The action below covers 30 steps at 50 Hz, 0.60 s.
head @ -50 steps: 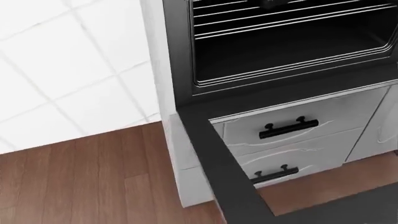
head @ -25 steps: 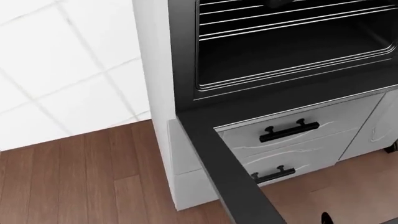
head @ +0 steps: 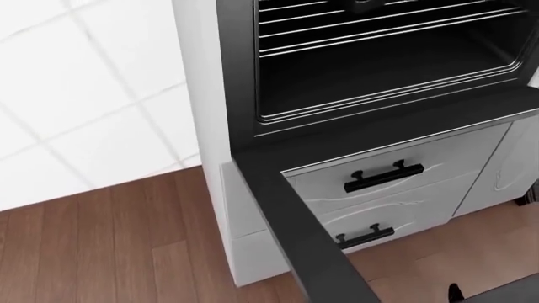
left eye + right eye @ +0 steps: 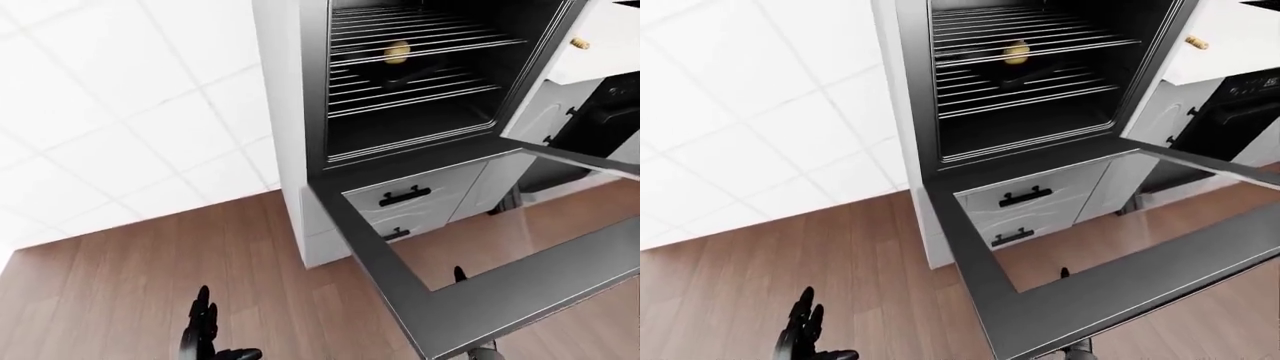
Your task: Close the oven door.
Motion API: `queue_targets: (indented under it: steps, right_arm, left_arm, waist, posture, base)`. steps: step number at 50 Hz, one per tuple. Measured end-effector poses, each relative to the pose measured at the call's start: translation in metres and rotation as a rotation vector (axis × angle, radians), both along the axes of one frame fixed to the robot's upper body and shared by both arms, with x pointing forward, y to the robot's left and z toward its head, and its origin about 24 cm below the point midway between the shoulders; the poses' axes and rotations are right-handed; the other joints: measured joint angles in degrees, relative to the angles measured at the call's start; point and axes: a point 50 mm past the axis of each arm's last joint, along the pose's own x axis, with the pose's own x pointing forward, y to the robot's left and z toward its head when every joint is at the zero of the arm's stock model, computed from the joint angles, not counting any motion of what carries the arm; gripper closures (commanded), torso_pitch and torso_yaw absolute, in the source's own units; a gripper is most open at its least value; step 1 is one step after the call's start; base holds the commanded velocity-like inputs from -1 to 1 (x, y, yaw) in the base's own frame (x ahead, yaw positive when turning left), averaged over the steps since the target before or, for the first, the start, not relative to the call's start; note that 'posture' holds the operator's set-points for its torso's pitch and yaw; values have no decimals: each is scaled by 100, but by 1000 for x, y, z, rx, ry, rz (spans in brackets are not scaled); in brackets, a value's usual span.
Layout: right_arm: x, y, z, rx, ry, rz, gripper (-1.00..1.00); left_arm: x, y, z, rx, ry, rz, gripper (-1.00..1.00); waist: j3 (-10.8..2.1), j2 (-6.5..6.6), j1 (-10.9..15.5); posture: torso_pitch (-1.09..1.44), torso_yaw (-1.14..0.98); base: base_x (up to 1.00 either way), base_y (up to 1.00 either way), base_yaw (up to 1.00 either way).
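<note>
The black oven [image 4: 410, 82] stands in a white cabinet column, its cavity and wire racks showing. The oven door [image 4: 372, 251] hangs open and lies flat, a dark frame with a glass pane reaching toward the bottom right of the left-eye view. My left hand [image 4: 212, 330] is low at the bottom left, fingers spread open, well left of the door and touching nothing. Only a dark fingertip of my right hand [image 4: 459, 274] shows through the door's glass, beneath the door; whether it is open or shut does not show.
A yellow item [image 4: 397, 51] lies on an upper rack. Two white drawers with black handles [image 4: 405, 196] sit under the oven. A white tiled wall [image 4: 130, 127] is at left, wood floor [image 4: 150, 270] below. A black appliance [image 4: 612, 112] stands at the right.
The whole head view has shifted a little, so the camera has moved; the oven sits slightly further left. A dark fingertip has come into the bottom right under the door.
</note>
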Motion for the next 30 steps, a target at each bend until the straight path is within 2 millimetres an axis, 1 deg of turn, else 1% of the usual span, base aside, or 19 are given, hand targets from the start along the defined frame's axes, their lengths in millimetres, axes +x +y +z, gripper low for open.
queue_targets:
  steps: [5,8,12,17,19,24,25,27,28,30]
  right_arm:
    - [0,0,0,8,6,1,-100]
    - [1,0,0,15,3,1,-100]
    - [1,1,-1,25,4,6,-100]
    - [0,2,-2,35,8,6,-100]
    - [0,2,-1,38,5,10,-100]
    - [1,3,-1,48,0,17,-100]
    - [1,2,-1,48,-1,19,-100]
    - [1,0,0,46,-3,14,-100]
    - [0,-1,0,46,-1,10,-100]
    - [-1,-1,-2,50,7,6,-100]
  left_arm:
    - [0,1,0,-1,2,1,-100]
    - [-1,1,-1,-3,7,1,-100]
    - [1,2,1,-1,-1,2,-100]
    - [-2,1,-1,-3,9,0,-100]
    - [-2,2,-1,-2,10,4,-100]
    - [-1,2,0,0,5,8,-100]
    - [-1,1,-1,-2,6,7,-100]
    - [0,-2,-1,-8,6,-2,-100]
    - [0,-4,-1,-11,6,-9,-100]
    - [0,-5,-2,-13,8,-17,-100]
  waist:
    - [-16,6,-1]
    - [12,38,5]
    - [-34,28,-7]
    - [27,51,-8]
    - [43,30,-21]
    - [62,-80,-78]
    - [61,-62,-93]
    - [60,25,-113]
    - [49,31,-111]
    - [-4,-14,-116]
  posture:
    - [0,0]
    - [0,0]
    - [0,0]
    - [0,0]
    - [0,0]
    - [0,0]
    - [0,0]
    - [0,0]
    - [0,0]
    - [0,0]
  base:
    - [0,0,-2]
    - [0,0,-3]
    - [0,0,-5]
    - [0,0,-13]
    - [0,0,-23]
    - [0,0,-35]
    - [-1,0,-46]
    - [-2,0,-46]
    - [-2,0,-46]
    - [-2,0,-45]
